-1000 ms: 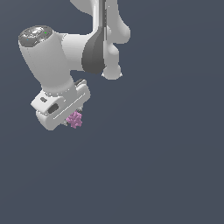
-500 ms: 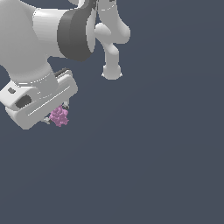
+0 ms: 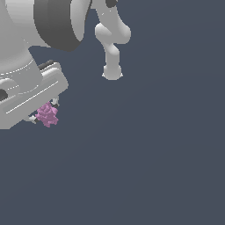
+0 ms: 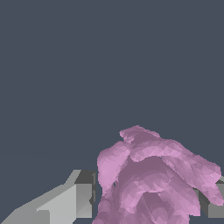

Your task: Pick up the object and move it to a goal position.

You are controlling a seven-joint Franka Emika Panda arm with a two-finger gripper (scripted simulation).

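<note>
The object (image 3: 47, 115) is a small pink-purple knobbly cluster held under the white hand at the exterior view's left. My gripper (image 3: 45, 113) is shut on the object, with only the finger ends showing beside it. In the wrist view the object (image 4: 153, 179) fills the space between the two grey fingers (image 4: 81, 194), one on each side, and it hangs above the plain dark floor. No goal marker shows in either view.
The arm's white links and base (image 3: 112, 72) rise in the upper middle of the exterior view. The large white and dark grey wrist housing (image 3: 30, 39) fills the upper left corner. All around is a uniform dark grey-blue surface.
The hand, with the object in it, has travelled towards the exterior view's left and nearer the camera, so it looks much larger. The object has stayed between the fingers throughout.
</note>
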